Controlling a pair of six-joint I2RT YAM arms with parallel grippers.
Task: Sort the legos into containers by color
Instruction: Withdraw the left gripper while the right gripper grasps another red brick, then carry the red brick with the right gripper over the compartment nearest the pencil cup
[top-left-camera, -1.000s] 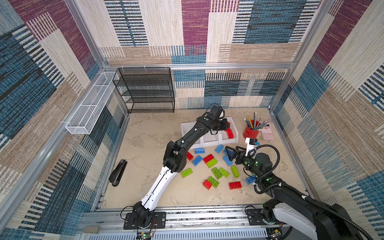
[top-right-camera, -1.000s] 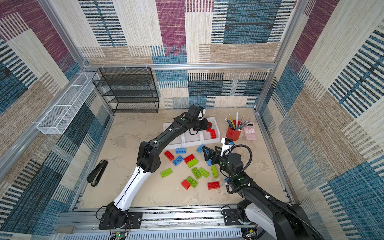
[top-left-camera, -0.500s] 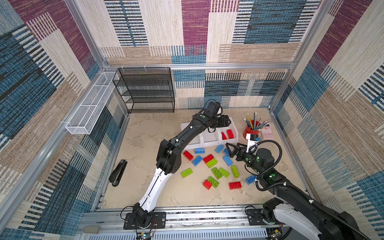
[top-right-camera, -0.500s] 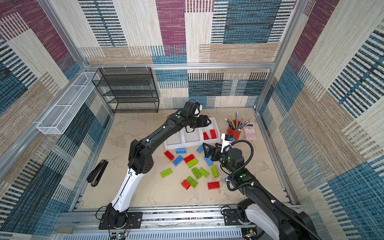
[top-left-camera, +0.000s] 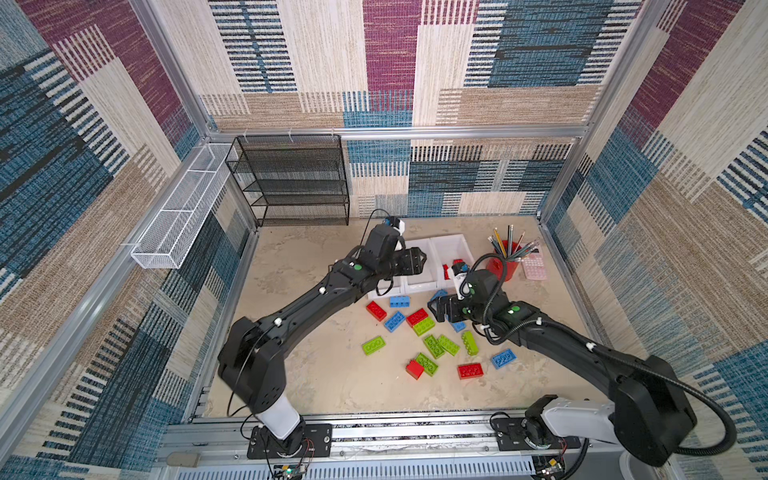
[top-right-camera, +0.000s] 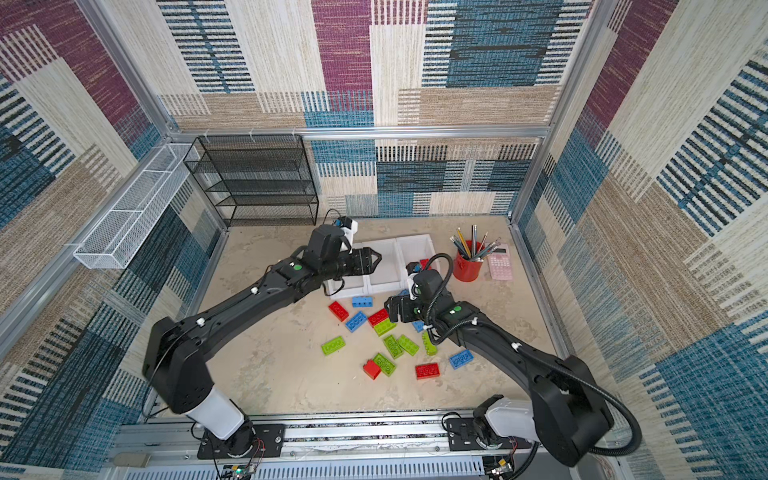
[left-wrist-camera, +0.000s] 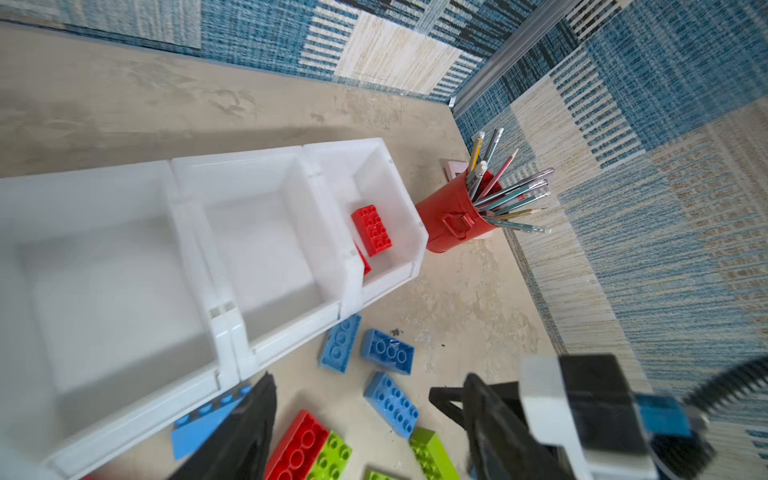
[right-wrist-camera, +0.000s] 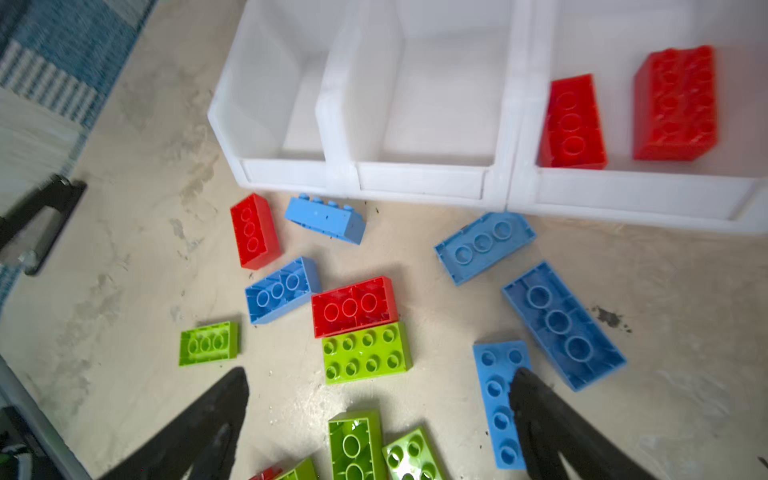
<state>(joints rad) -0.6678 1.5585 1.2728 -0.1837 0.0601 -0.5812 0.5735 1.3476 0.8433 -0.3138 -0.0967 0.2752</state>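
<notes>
Left gripper (top-left-camera: 420, 262), in both top views: my jaws stand apart, empty, over the middle of the containers (top-left-camera: 452, 240). The legos (top-left-camera: 434, 345) lie at mixed angles on the table (top-left-camera: 332, 386), which is bare toward my base. Left wrist: a red lego (left-wrist-camera: 371, 230) lies front-to-back in the end bin (left-wrist-camera: 399, 183). Right wrist: my right gripper (right-wrist-camera: 379, 376) gapes empty, one finger (right-wrist-camera: 540, 415) over a blue lego (right-wrist-camera: 492, 386).

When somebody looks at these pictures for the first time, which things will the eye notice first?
First, the scatter of chunky red, lime green and light blue plastic bricks on the beige table, in front of a row of three white plastic bins. Next, the two red bricks already lying in the end bin nearest the red pencil cup, while the other two bins are empty.
</notes>
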